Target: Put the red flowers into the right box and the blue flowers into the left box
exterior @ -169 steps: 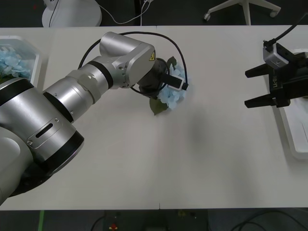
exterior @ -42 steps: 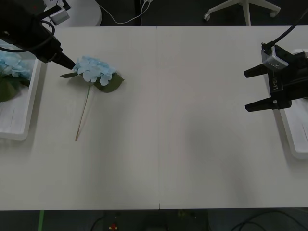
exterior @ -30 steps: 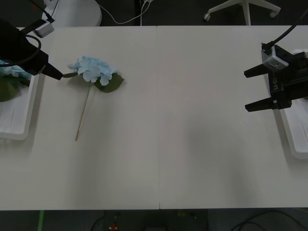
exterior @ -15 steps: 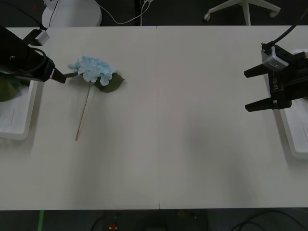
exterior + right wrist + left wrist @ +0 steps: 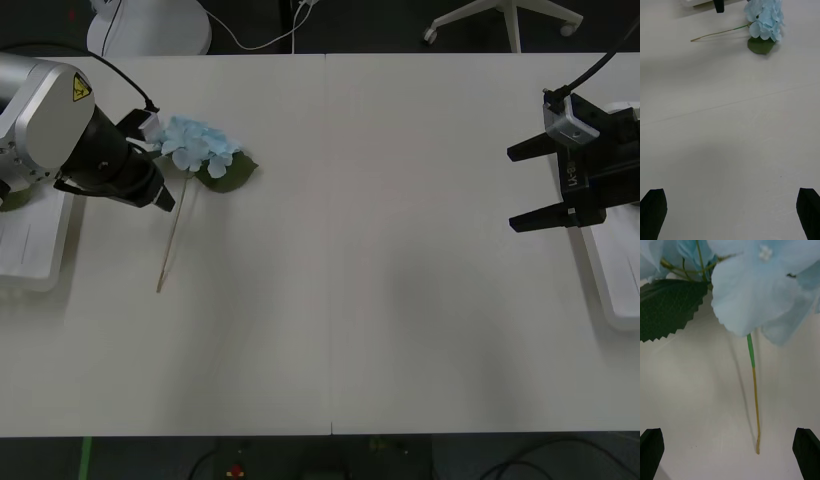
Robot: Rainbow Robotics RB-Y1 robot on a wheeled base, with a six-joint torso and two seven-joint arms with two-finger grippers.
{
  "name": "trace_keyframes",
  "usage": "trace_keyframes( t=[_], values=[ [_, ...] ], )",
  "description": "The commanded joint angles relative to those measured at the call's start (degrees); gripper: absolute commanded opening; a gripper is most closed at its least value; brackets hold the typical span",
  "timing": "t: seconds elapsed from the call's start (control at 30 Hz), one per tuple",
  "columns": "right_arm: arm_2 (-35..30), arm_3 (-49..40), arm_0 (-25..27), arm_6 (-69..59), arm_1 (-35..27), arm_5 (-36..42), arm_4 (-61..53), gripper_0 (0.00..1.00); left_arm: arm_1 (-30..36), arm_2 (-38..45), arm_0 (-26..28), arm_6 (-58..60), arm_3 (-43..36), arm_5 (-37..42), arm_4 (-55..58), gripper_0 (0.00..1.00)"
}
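Now the left gripper gapes wide, empty, beside a blue flower.

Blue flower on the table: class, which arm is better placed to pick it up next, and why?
The left. The left gripper, open, sits right beside the blue flower, near the left box. The right gripper, open, hangs far across the table by the right box.
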Motion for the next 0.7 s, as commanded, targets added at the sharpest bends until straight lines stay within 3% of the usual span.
trace_keyframes(
  t=[0.03, 0.7],
  values=[
    [-1.0, -0.5, -1.6, -0.4, -1.7, -0.3, 0.1, 1.0, -1.2, 0.4, -0.1, -4.3, 3.9, 1.7, -0.4, 1.0],
    [-1.0, -0.5, -1.6, -0.4, -1.7, -0.3, 0.1, 1.0, -9.0, -7.4, -8.7, -7.9, 21.0, 13.1, -1.3, 1.0]
  ],
)
